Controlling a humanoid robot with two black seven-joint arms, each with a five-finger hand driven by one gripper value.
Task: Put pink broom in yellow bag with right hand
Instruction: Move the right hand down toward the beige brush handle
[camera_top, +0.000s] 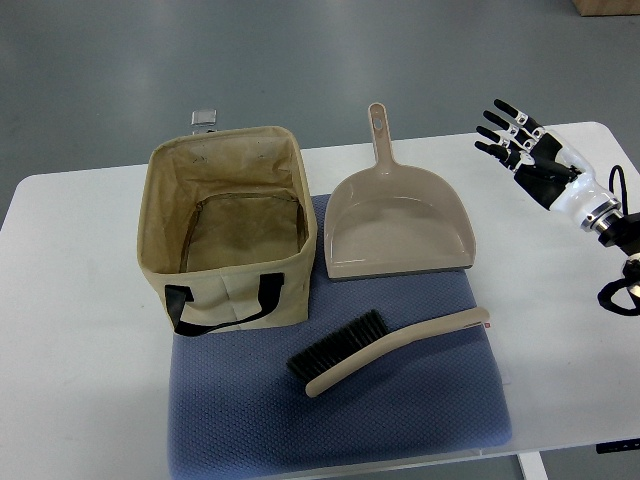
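Grey floor behind a white table, and on it a blue mat that carries most of my work. The yellow bag stands upright on the mat's left part, mouth open to the camera, so I'd judge a drop from above will do. The pink broom lies flat on the mat, just right of the bag and in front of a dustpan, bristles toward the bag, handle pointing right, handy for my right hand. That hand hangs well apart over the table's far right, fingers spread, holding nothing. I see no left arm
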